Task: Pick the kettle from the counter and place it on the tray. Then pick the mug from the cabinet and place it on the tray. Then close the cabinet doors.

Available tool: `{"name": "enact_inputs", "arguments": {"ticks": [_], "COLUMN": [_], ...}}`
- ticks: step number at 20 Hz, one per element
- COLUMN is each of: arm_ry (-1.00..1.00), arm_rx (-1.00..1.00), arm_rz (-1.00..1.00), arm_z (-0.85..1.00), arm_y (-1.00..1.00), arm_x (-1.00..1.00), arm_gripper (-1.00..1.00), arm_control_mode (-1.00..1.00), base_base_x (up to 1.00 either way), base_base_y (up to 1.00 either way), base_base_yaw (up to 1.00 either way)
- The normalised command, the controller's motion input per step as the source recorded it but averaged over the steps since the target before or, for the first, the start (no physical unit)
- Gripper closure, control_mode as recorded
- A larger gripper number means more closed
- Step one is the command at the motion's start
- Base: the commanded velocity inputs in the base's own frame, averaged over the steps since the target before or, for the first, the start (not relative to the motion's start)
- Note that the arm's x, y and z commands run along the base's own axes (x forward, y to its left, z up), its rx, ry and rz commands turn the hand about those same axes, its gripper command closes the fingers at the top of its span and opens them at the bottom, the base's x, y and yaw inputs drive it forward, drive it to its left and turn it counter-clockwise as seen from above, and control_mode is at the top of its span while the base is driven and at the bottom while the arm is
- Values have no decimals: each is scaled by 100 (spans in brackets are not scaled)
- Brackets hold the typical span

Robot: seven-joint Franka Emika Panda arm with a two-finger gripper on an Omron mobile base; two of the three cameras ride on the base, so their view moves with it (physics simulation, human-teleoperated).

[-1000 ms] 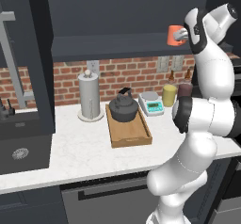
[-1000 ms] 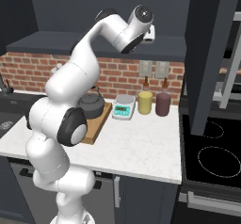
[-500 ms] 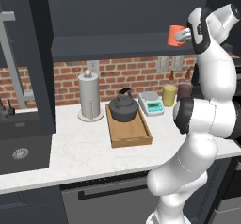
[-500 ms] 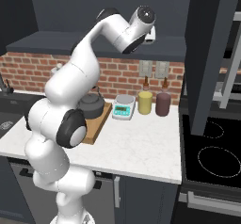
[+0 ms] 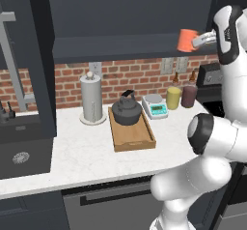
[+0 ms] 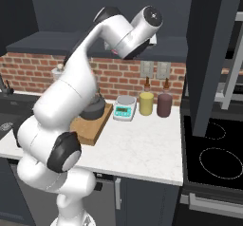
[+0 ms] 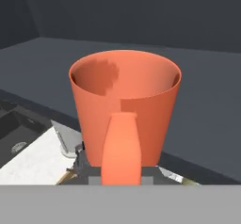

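Left base view: the gripper holds the mug [image 5: 185, 39] just off the cabinet shelf's front edge, and the kettle [image 5: 126, 112] already sits on the tray [image 5: 132, 135] on the counter [image 5: 87, 149]. To do this well, draw the mug straight out, keep it level, and clear the shelf lip before descending. The gripper [image 5: 198, 40] looks clamped on the mug's handle, though its fingertips are hidden.

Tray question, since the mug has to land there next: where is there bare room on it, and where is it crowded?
The tray has bare wood on its near half, in front of the kettle, which fills the back end. It's crowded to the right: scale, yellow bottle and maroon bottle. The claw is shut on the mug.
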Motion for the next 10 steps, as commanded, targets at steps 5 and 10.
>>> {"name": "enact_inputs", "arguments": {"ticks": [5,10], "arm_ry": [-9,-14], "arm_rx": [-1,-6], "arm_rz": [13,13], "arm_z": [0,-9], "arm_y": [43,58], "arm_x": [-100,-100], "arm_gripper": [100,100], "arm_control_mode": [-100,-100], "base_base_x": [0,0], "base_base_y": [0,0], "base_base_yaw": [0,0]}}
